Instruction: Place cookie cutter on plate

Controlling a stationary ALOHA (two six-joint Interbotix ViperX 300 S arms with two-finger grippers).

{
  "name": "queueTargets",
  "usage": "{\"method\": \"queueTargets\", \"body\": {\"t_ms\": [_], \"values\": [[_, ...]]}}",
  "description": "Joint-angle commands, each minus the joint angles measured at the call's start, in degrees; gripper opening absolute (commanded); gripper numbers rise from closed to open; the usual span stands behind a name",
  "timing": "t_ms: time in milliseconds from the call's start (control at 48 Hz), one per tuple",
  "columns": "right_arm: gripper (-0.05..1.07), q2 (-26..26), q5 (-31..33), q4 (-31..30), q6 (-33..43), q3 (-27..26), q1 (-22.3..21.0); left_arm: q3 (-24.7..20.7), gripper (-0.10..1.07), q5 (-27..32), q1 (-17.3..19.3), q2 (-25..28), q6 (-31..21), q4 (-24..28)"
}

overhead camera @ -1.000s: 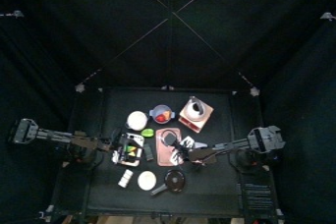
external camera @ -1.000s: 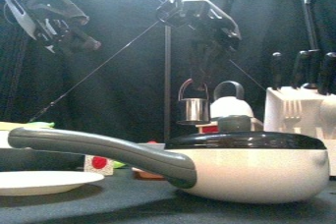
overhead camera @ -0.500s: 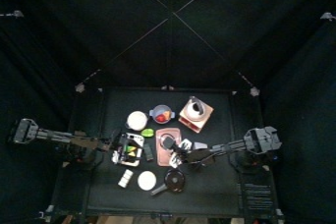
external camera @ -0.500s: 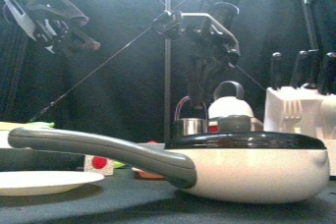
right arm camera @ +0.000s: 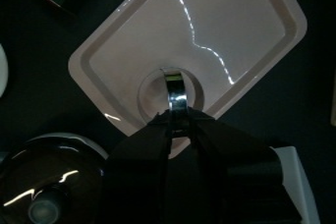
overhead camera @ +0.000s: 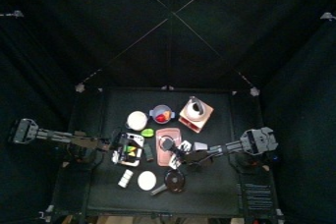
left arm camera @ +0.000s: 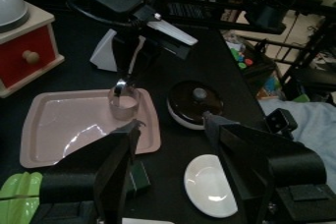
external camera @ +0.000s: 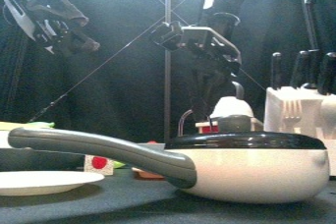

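Pinching the cookie cutter (right arm camera: pixel 175 87) in my right tool (right arm camera: pixel 174 110) above the plate (right arm camera: pixel 237 31), I worry: dropped near the edge, it might roll onto the counter.

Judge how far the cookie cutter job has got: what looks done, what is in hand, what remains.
Done: the right gripper has the metal ring cookie cutter in its fingers. In hand: it holds the cutter over one edge of the pink plate, low above or touching it. Left: release and withdraw. The left gripper rests apart, open.
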Motion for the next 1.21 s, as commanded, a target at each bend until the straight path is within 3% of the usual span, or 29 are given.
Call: {"method": "queueTargets", "body": {"t_ms": [0, 104, 375, 1188], "values": [[0.60, -1.2, -0.3, 0.0, 0.0, -0.8, 0.1, -0.5, 0.91, -0.4, 0.4, -0.2, 0.1, 0.0], [0.64, -1.2, -0.3, 0.0, 0.0, -0.8, 0.1, -0.4, 0.91, -0.4, 0.4, -0.2, 0.1, -0.1], [0.87, -0.9, 0.2, 1.0, -0.1, -0.8, 0.1, -0.4, 0.91, -0.4, 0.5, -0.2, 0.0, 0.0], [0.87, -1.3, 1.7, 1.3, 0.0, -2.6, 0.6, -0.4, 0.91, -0.4, 0.7, -0.2, 0.1, 0.1]]}}
